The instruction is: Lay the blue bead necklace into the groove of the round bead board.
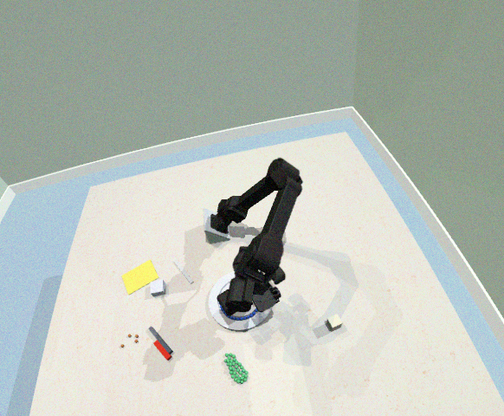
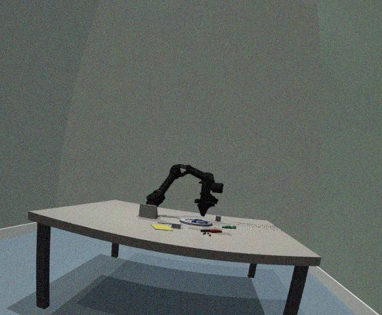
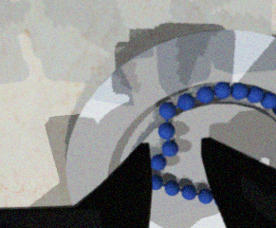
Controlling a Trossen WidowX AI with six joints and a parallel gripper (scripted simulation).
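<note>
The blue bead necklace (image 1: 243, 318) (image 2: 201, 221) (image 3: 239, 90) lies on the round bead board (image 1: 214, 308) (image 2: 184, 222) (image 3: 87, 147), which is pale grey. In the wrist view an arc of beads follows the groove at the top. At the upper left the string bends inward, runs down, then turns right across the inner disc, off the groove; the left groove shows no beads. My gripper (image 2: 203, 216) (image 3: 174, 148) is partly open and empty, its tips low over the board beside the bent part. The right finger hides some beads. In the top view the arm covers much of the board.
A green bead necklace (image 1: 236, 367) (image 2: 229, 227), a red and dark bar (image 1: 162, 350) (image 2: 215, 231) and small brown beads lie nearby. A yellow sheet (image 1: 140, 276) (image 2: 161, 227), grey block (image 1: 157, 288) (image 2: 176, 226), thin white stick (image 1: 183, 272) and cream cube (image 1: 333, 322) (image 2: 218, 218) lie around the board.
</note>
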